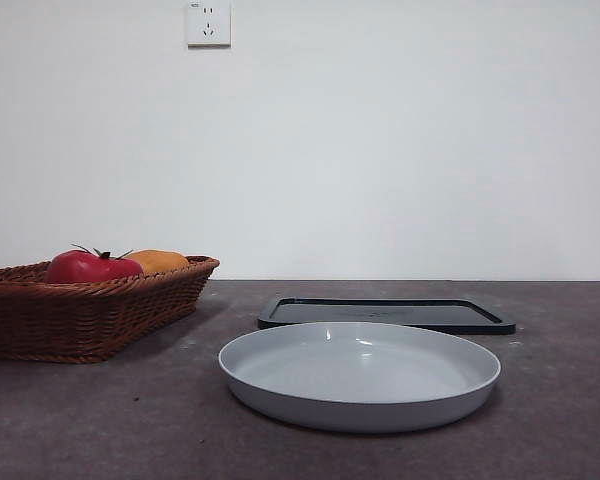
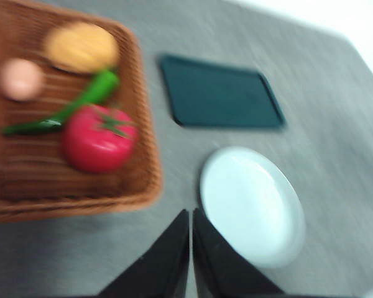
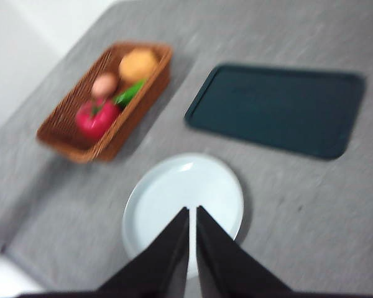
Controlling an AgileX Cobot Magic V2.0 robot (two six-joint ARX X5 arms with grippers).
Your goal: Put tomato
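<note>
Plate (image 1: 360, 375) nearest; tomato (image 1: 90, 267) half hidden behind basket (image 1: 80, 315) rim.

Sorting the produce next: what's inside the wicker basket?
The wicker basket holds the tomato, an orange-yellow fruit, a pale pinkish fruit and a green pepper. Anything beneath them is hidden.

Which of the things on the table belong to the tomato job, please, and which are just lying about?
Job:
tomato, in the wicker basket
left gripper and right gripper, both shut, high above the table

Lying about:
orange-yellow fruit
pale pinkish fruit
green pepper
grey plate
dark tray
</note>
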